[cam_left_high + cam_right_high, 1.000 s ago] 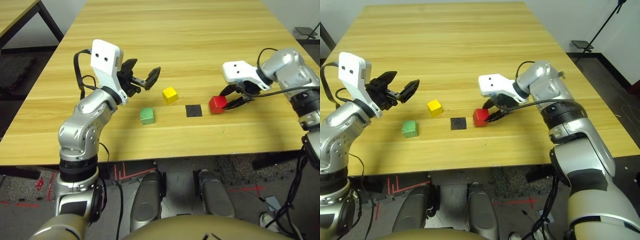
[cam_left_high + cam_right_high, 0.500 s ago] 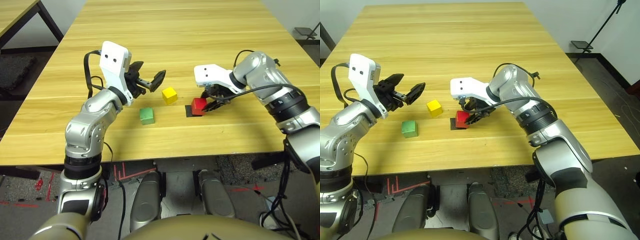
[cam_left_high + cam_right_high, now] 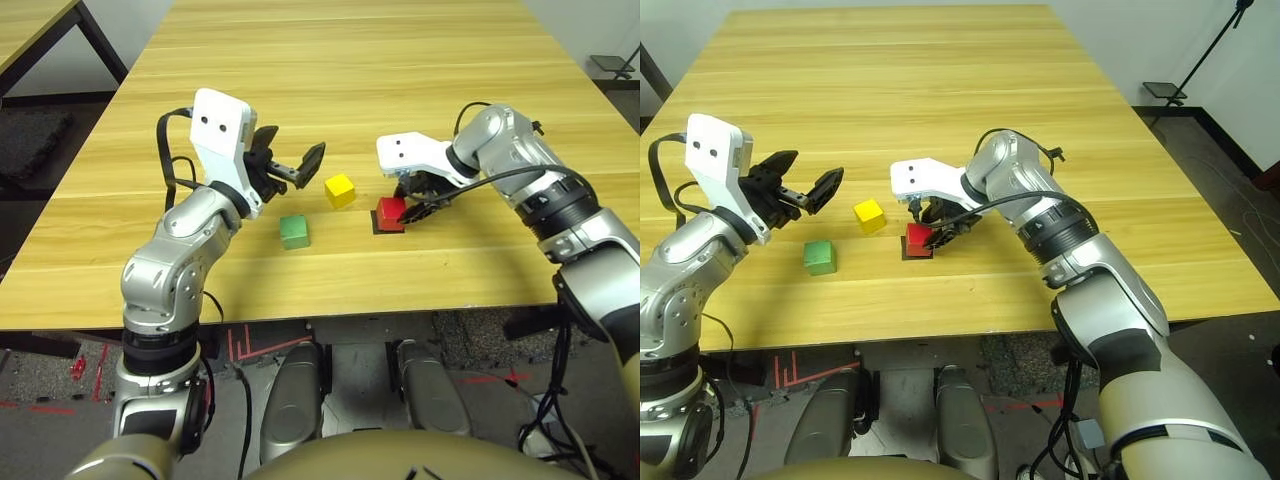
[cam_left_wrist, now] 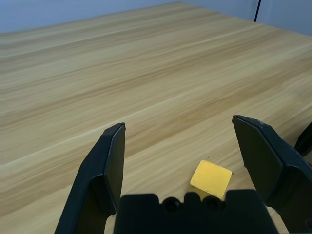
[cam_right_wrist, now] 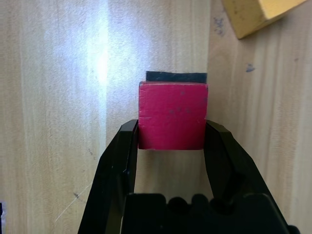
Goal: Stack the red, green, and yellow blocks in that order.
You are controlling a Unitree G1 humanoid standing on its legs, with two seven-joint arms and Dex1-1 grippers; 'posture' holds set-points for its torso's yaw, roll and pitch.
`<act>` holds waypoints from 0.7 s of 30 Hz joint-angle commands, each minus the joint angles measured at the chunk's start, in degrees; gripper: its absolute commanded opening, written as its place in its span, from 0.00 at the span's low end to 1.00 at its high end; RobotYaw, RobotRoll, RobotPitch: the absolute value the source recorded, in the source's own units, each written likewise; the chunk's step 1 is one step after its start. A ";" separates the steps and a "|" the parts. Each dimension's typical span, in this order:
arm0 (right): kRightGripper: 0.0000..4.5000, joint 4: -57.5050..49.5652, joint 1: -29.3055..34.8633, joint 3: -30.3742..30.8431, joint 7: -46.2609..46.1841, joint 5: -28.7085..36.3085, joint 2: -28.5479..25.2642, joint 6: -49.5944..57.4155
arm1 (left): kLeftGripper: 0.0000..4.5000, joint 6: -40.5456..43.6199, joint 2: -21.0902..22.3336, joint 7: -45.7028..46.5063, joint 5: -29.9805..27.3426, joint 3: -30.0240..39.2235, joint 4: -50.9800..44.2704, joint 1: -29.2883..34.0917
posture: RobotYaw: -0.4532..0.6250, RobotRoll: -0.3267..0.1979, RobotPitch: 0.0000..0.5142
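Note:
My right gripper [image 5: 171,127] is shut on the red block [image 3: 389,211], its two fingers [image 5: 122,146] pressed against opposite sides. The block sits over the thin black square [image 5: 176,76], of which a narrow strip shows beyond it. I cannot tell whether the block rests on the square. Just left of the red block lies the yellow block [image 3: 340,190], on the table. The green block [image 3: 294,231] is nearer the front edge, further left. My left gripper [image 3: 292,154] hovers open and empty above the table, left of the yellow block [image 4: 211,179].
The wooden table [image 3: 350,70] stretches far back behind the blocks. Its front edge [image 3: 300,305] runs close below the green block. A second table's corner [image 3: 30,25] stands at the far left. Floor and cables lie beyond the right side.
My right gripper has carried the red block leftward, from right of the black square to over it. The left gripper has shifted slightly and stays open.

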 commanded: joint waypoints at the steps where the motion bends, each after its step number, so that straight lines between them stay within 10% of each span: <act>1: 0.67 0.34 -0.52 0.37 0.16 -0.48 0.26 0.23 | 1.00 0.99 0.43 -0.58 -0.28 -0.22 -0.33 0.01 | 0.82 0.18 0.25; 5: 0.99 0.73 -0.91 -2.19 0.16 1.30 -0.92 0.30 | 1.00 1.64 3.54 -4.46 -1.31 -0.42 0.45 -2.02 | 0.81 0.20 0.23; 21: 1.00 8.88 5.00 -24.97 -2.01 14.57 -17.63 -1.37 | 1.00 -2.21 27.51 -36.43 0.70 -13.05 10.53 -5.05 | 0.66 0.34 0.17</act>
